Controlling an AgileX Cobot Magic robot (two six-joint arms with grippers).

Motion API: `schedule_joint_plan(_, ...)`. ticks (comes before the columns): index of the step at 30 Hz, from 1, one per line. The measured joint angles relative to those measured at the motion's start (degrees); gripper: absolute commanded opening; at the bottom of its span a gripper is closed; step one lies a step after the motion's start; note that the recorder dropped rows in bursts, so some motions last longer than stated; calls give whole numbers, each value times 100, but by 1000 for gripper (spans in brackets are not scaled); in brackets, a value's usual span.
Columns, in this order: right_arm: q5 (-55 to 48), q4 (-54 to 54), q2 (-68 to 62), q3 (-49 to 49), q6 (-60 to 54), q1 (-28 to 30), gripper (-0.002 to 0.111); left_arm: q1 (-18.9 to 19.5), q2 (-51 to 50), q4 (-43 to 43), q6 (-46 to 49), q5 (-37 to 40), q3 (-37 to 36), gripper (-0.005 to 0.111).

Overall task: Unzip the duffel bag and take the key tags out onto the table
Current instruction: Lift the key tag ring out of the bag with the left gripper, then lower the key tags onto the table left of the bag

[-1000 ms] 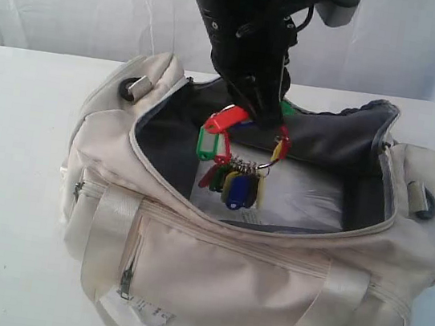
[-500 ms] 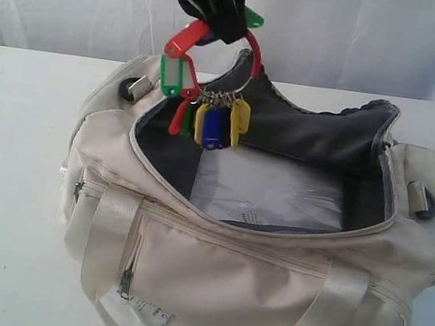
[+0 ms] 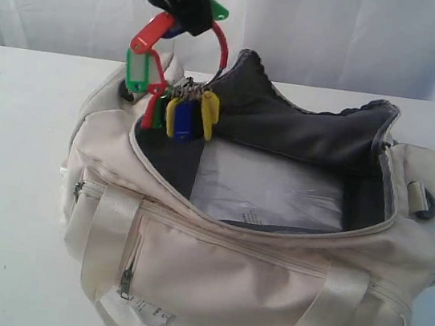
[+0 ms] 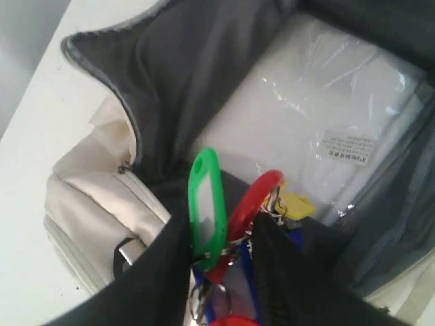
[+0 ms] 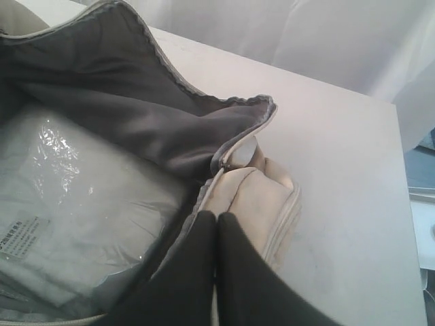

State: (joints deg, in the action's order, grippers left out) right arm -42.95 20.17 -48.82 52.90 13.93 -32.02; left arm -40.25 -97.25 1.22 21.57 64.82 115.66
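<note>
The left gripper (image 3: 191, 17) grips the key tags (image 3: 177, 115) above the open duffel bag's (image 3: 251, 273) far-left end; the right gripper (image 5: 216, 223) is pinched closed.

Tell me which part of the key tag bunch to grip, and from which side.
Grip the key tags at the top, where the big red ring meets the upper tags, coming from above. The other tags dangle loose below on small metal rings and would likely swing from a side pinch. The left gripper holds them that way, above the duffel bag.
</note>
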Motion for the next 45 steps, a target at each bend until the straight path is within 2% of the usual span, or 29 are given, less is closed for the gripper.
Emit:
schedule_joint_plan(12, 11, 0, 0, 0, 0, 0, 0, 50, 605, 462, -296, 0, -713, 0)
schedule_joint_plan(23, 11, -62, 0, 0, 0, 0, 0, 677, 1413, 584, -705, 0, -1432, 0)
schedule_joint_plan(31, 11, -147, 0, 0, 0, 0, 0, 688, 1679, 667, -911, 0, -2326, 0)
schedule_joint_plan(36, 11, -146, 0, 0, 0, 0, 0, 688, 1760, 1379, -1661, -34, -2842, 0)
schedule_joint_plan(39, 11, -146, 0, 0, 0, 0, 0, 688, 1839, 1755, -1944, -34, -2986, 0)
schedule_joint_plan(45, 11, -176, 0, 0, 0, 0, 0, 688, 2053, 1933, -2078, -34, -3091, 0)
